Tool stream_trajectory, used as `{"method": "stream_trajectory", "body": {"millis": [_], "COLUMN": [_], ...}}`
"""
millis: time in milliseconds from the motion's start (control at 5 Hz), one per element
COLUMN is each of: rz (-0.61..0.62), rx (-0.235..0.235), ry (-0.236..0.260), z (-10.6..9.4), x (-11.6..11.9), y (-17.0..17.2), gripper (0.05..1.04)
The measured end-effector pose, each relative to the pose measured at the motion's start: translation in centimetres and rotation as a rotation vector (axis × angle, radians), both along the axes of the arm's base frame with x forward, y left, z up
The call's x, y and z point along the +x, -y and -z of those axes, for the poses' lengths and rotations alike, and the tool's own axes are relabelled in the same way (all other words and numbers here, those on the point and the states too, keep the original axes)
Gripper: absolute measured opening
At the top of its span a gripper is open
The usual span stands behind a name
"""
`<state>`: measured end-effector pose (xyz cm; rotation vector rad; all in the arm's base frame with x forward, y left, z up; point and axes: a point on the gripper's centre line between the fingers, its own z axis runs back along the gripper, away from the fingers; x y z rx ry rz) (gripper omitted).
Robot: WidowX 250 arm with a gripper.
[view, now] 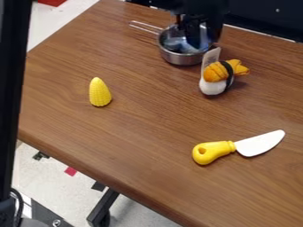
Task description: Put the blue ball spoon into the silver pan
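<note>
1. Gripper [193,39] is low over silver pan [182,58]; can't tell if it's open, closed or gripping smth.
2. Blue ball spoon [173,43]: bluish shape inside pan rim, right by/under gripper, prob. the spoon. Contact w/ pan bottom unclear.
3. Status: placing looks nearly done, maybe fully. Left, at most: let go if held, then lift clear w/o dragging spoon or tipping pan.
4. Sushi toy [216,77] near gripper, just outside pan; n/a to task.
</note>
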<state>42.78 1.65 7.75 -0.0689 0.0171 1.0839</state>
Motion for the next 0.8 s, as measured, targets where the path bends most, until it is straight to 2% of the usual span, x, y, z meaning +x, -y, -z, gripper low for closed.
{"method": "stream_trajectory", "body": {"millis": [200,600,800], "rz": [-0.022,-0.053,-0.052], "rx": [-0.003,0.017,0.107], "ry": [0.008,0.026,0.097], "z": [-0.2,-0.4,-3.1], "x": [0.2,0.2,-0.4], "y": [-0.3,-1.6,-3.1], "gripper": [0.991,0.999,0.999]}}
